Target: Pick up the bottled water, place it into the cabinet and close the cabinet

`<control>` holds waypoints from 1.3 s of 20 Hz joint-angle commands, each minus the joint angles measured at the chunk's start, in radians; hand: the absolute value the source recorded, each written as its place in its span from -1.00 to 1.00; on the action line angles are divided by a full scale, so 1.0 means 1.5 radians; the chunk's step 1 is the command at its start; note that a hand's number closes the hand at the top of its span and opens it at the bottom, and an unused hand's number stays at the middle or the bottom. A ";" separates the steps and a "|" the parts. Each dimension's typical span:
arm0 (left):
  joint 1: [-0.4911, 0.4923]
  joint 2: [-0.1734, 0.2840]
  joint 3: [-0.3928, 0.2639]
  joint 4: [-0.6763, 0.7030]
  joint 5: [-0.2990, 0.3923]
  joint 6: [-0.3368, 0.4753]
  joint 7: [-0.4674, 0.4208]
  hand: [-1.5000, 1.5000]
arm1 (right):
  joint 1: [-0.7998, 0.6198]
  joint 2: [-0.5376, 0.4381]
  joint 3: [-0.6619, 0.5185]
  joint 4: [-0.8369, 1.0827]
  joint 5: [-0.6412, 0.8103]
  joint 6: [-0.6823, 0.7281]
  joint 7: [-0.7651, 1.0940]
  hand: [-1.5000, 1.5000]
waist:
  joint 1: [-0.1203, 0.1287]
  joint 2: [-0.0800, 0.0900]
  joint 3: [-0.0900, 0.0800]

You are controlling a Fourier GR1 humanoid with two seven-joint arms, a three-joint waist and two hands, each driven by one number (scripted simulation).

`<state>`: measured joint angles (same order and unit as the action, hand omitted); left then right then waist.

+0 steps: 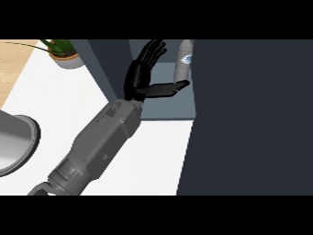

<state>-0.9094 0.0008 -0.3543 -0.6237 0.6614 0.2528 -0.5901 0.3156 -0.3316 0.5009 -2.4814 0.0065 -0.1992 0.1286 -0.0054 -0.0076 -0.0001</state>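
black fingers on my hand [145,75] are straight and spread, thumb just beside the water bottle [183,59] — holding nothing. i see the bottle standing upright inside the dark cabinet [254,119], its door open. a potted plant [62,53] sits on the white counter [57,96].

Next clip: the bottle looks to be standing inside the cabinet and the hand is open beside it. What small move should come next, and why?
Probably draw the left hand back out of the dark grey cabinet. The grey water bottle stands upright inside, and the hand's fingers are straight, only the thumb tip near the bottle. The dark cabinet door is open, and likely cannot swing shut until the forearm is out.
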 commanded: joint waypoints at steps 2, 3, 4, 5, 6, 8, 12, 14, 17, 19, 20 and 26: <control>0.097 0.050 -0.024 -0.158 -0.005 -0.007 0.077 1.00 | -0.024 -0.011 -0.010 -0.074 0.032 -0.011 0.079 -1.00 | 0.016 -0.002 0.000; 0.156 0.016 -0.048 -0.201 -0.016 0.037 0.054 1.00 | 0.011 -0.023 -0.002 -0.026 0.045 0.007 0.004 -1.00 | 0.017 -0.005 0.000; 0.149 0.036 -0.053 -0.246 -0.019 0.056 0.101 1.00 | -0.018 -0.024 0.002 -0.034 0.053 0.007 0.032 -1.00 | 0.020 -0.004 0.000; 0.195 0.037 -0.063 -0.263 -0.023 0.051 0.071 1.00 | -0.004 -0.055 -0.004 -0.076 0.045 0.022 0.051 -1.00 | 0.020 -0.006 0.000; 0.217 0.052 -0.070 -0.284 -0.024 0.037 0.081 1.00 | 0.001 -0.071 -0.003 -0.080 0.047 0.031 0.062 -1.00 | 0.017 -0.005 0.000; 0.248 0.082 -0.077 -0.321 -0.028 0.031 0.093 1.00 | -0.010 -0.099 0.027 -0.074 0.063 0.057 0.079 1.00 | 0.017 -0.005 -0.001; 0.368 0.121 -0.101 -0.447 -0.037 0.042 0.095 1.00 | -0.048 -0.117 0.043 -0.071 0.036 0.085 0.134 1.00 | 0.019 -0.002 -0.001; 0.426 0.152 -0.109 -0.537 -0.051 0.071 0.102 1.00 | -0.022 -0.102 0.097 -0.081 0.037 0.077 0.136 1.00 | 0.017 -0.003 0.000; 0.504 0.185 -0.109 -0.603 -0.059 0.063 0.092 1.00 | -0.062 -0.054 0.154 -0.080 0.053 0.054 0.188 1.00 | 0.012 0.000 -0.001; 0.528 0.207 -0.117 -0.671 -0.069 0.078 0.123 1.00 | -0.091 -0.025 0.180 -0.065 0.047 0.048 0.201 1.00 | 0.014 0.000 0.000; 0.570 0.223 -0.110 -0.675 -0.062 0.056 0.107 1.00 | -0.109 -0.020 0.172 -0.060 0.048 0.049 0.209 1.00 | 0.014 0.001 -0.001; 0.638 0.263 -0.064 -0.725 -0.052 0.023 0.088 1.00 | -0.231 0.090 0.267 0.029 0.101 0.028 0.290 1.00 | 0.014 0.002 -0.001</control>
<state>-0.0332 0.3619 -0.4699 -1.6523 0.5830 0.3037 -0.4434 0.0661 -0.3041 0.7583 -2.4467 0.0668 -0.1420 0.4888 0.0146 -0.0053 -0.0013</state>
